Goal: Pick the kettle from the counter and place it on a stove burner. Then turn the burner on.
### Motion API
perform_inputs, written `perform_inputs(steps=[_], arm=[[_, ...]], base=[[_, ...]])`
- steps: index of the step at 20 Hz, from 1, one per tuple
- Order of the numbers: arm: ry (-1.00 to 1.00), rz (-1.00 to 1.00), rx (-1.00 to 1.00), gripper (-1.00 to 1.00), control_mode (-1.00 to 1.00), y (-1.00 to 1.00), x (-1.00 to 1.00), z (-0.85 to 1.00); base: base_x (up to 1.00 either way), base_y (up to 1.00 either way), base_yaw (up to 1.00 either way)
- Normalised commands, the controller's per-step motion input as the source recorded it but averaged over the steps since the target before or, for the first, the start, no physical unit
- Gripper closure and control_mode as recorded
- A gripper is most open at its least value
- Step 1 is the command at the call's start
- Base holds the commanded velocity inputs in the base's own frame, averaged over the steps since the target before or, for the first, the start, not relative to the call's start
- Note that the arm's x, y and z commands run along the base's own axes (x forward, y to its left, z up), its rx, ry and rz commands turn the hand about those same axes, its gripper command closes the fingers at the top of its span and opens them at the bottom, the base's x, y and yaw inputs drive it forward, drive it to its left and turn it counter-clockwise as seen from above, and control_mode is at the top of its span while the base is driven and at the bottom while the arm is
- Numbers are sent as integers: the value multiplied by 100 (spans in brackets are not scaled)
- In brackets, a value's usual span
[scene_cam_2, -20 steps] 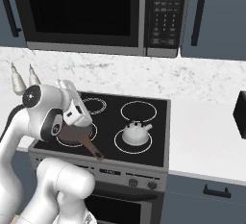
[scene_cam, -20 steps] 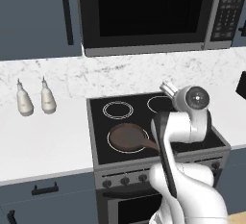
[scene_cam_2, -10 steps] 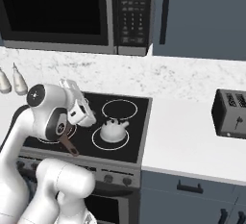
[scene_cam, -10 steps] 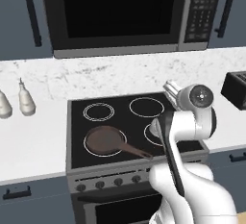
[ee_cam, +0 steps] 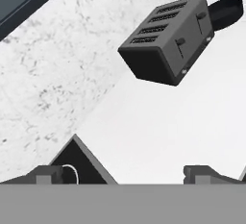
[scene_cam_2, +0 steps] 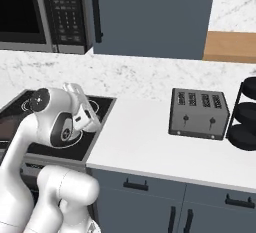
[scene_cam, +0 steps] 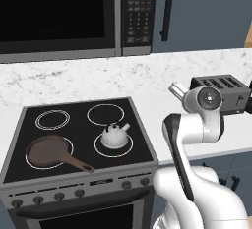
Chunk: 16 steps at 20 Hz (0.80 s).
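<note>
Two dark tips of my pincer (ee_cam: 125, 174) stand wide apart and empty over the counter (ee_cam: 158, 131) — the kettle (scene_cam: 114, 135) already sits off to my left on the front stove burner (scene_cam: 113, 145), so only the knob remains, I judge.

A home kitchen: a black glass stove (scene_cam: 74, 139) with oven knobs sits in a white stone counter (scene_cam_2: 165, 147), a microwave (scene_cam: 69, 14) hangs above among blue-grey cabinets (scene_cam_2: 150, 14), and a dark toaster (scene_cam_2: 199, 113) stands nearby.
</note>
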Motion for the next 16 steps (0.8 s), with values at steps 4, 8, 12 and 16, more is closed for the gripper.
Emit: perform_inputs(steps=[4,8,12,16], arm=[[-2,0,0,-100,-100,19,-8,0],[-5,3,-1,-100,-100,75,-22,0],[-8,3,-8,-100,-100,100,-30,0],[-13,4,-14,-100,-100,100,-38,-7]], base=[[0,0,0],[0,0,0],[0,0,0],[0,0,0]])
